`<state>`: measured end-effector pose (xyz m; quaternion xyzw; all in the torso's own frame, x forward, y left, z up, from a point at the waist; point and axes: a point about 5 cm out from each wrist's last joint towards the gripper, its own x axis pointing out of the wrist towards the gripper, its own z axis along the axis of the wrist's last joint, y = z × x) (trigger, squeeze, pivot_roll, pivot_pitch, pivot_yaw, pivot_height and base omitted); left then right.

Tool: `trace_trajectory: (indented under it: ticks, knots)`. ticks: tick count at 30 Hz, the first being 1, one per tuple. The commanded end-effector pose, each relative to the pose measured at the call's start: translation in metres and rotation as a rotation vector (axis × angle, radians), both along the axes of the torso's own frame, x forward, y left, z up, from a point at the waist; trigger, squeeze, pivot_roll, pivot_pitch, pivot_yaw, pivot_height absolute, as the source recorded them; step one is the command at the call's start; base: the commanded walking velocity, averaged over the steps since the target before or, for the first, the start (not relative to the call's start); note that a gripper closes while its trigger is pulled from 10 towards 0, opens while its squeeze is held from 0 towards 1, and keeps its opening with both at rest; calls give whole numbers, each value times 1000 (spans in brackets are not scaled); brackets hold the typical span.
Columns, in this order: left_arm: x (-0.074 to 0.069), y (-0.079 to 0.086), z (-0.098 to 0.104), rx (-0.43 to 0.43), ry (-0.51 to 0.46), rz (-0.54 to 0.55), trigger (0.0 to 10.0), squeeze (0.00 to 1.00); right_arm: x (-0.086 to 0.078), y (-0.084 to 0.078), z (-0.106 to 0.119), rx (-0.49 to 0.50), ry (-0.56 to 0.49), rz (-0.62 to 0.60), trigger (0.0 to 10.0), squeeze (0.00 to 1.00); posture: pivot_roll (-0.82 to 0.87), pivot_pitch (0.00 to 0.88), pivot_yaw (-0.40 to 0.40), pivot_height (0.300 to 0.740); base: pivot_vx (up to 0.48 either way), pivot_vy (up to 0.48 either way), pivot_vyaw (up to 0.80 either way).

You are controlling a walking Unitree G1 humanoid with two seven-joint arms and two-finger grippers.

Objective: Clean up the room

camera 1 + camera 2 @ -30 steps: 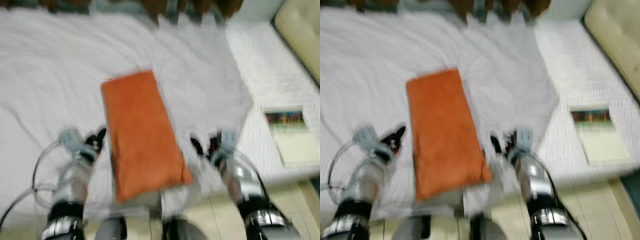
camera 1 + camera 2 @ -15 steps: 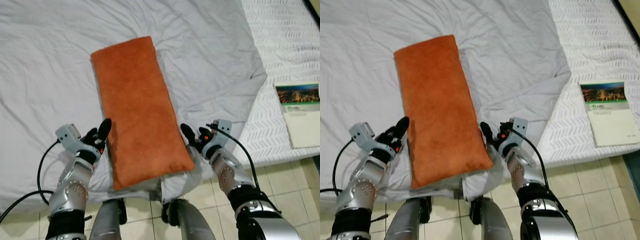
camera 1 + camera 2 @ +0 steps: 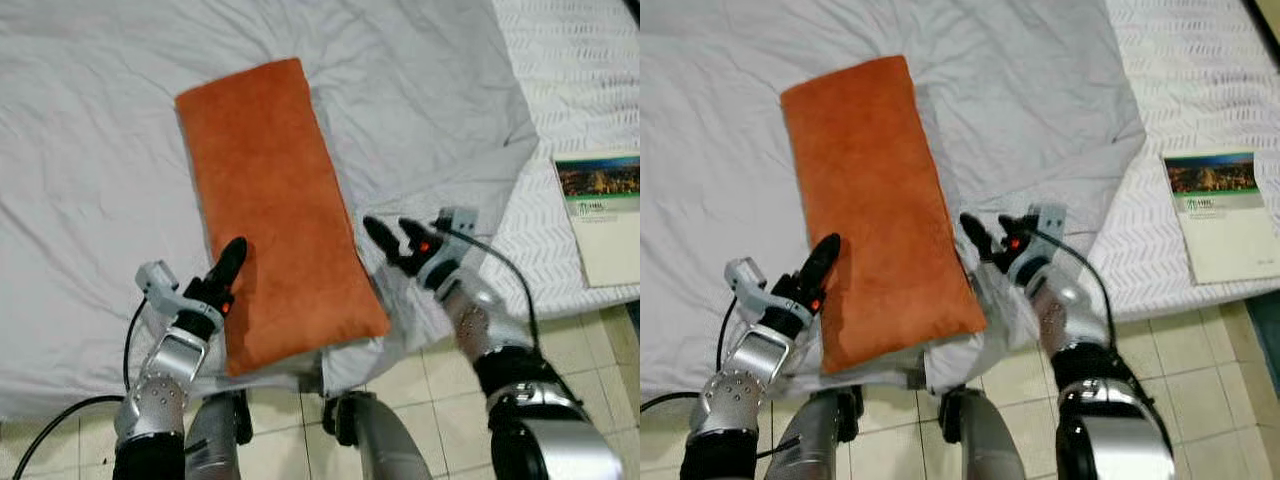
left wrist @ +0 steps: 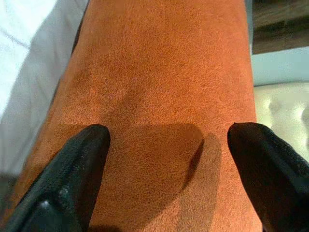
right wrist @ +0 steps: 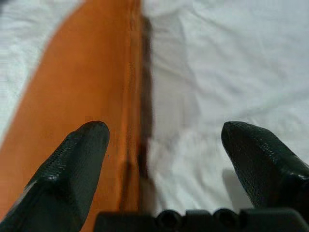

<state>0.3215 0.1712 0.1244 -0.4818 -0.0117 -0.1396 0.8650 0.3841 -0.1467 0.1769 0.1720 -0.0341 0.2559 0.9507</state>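
Pillow point(image 3: 272, 215): orange, oblong, lying flat on the bed; its near end reaches the bed's edge closest to the robot.
Bed sheet point(image 3: 90, 200): grey-white, wrinkled, covering the bed beneath the pillow; its far right corner is folded back.
Mattress point(image 3: 560, 90): white, patterned surface, uncovered to the right of the sheet.
Booklet point(image 3: 605, 215): lying flat on the bare mattress, well apart from the pillow; dark photo strip along its top.
Left pincer point(image 3: 229, 270): at the pillow's near left edge; the left wrist view shows both fingers point(image 4: 77, 179) spread wide over the orange fabric, one on each side.
Right pincer point(image 3: 398, 240): just beside the pillow's right edge, above the sheet; the right wrist view shows the fingers point(image 5: 72, 169) spread, one over the pillow's long edge, the other over the sheet.
Floor point(image 3: 420, 400): pale tiles, at the foot of the bed.
Robot legs point(image 3: 380, 450): grey, below the bed's edge.
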Motion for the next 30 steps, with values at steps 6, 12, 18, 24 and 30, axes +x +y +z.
trace_trajectory:
  ticks: [6,12,18,24,30]
  knots:
    - [-8,-19,-27,-91,91,-85,10000,0,-8,2,-11,56,62,80,10000,0,-87,730,-202,740,0,0,0]
    - [-10,-22,-32,-126,111,-90,10000,0,-21,10,-12,204,157,236,10000,0,-89,732,-199,740,0,0,0]
    - [-11,-24,-34,-165,126,-109,10000,0,-35,17,-37,138,280,307,10000,0,-86,742,-197,740,0,0,0]
    - [-14,-25,-40,-143,159,-114,10000,0,-43,18,-58,41,340,298,10000,0,-86,747,-200,740,0,0,0]
    - [-18,-19,-35,18,152,-123,10000,0,-47,28,-74,-28,375,309,10000,0,-75,756,-197,740,0,0,0]
